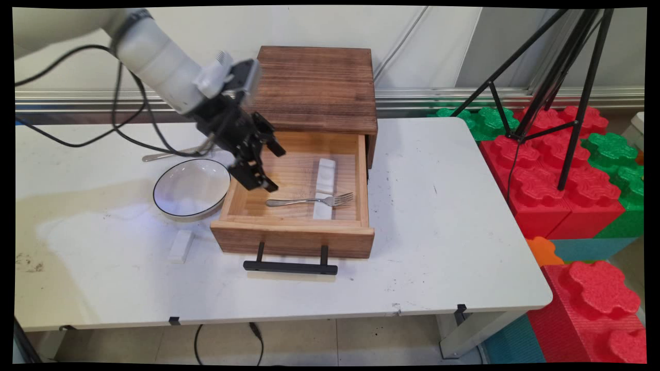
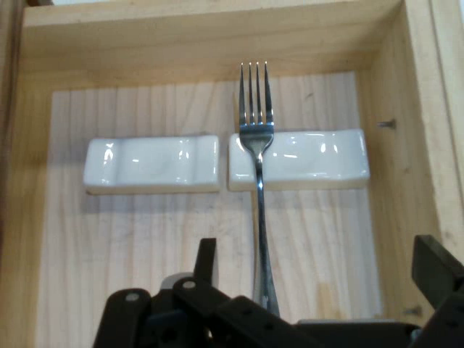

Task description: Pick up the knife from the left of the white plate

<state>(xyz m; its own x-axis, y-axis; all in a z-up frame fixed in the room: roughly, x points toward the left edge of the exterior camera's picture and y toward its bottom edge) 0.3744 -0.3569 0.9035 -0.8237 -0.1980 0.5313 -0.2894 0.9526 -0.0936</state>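
Note:
My gripper [image 1: 268, 167] hangs open over the left part of an open wooden drawer [image 1: 291, 238], gripping nothing. A metal fork [image 1: 309, 201] lies in the drawer, its neck resting on a white ceramic rest [image 1: 322, 210]. A second white rest [image 1: 326, 172] lies just behind it. In the hand view the gripper [image 2: 319, 250] stands wide, and the fork [image 2: 258, 145] runs up between the fingers, free of both. Its tines reach past the right rest [image 2: 319, 159]. The left rest [image 2: 151, 164] is bare.
The drawer sticks out of a dark wooden cabinet [image 1: 317, 87] and has a black handle [image 1: 290, 266]. Left of the drawer sit a white bowl [image 1: 191, 188], a third white rest [image 1: 181, 246] and a spoon [image 1: 165, 154]. Foam blocks [image 1: 562, 170] and a tripod [image 1: 557, 77] stand at the right.

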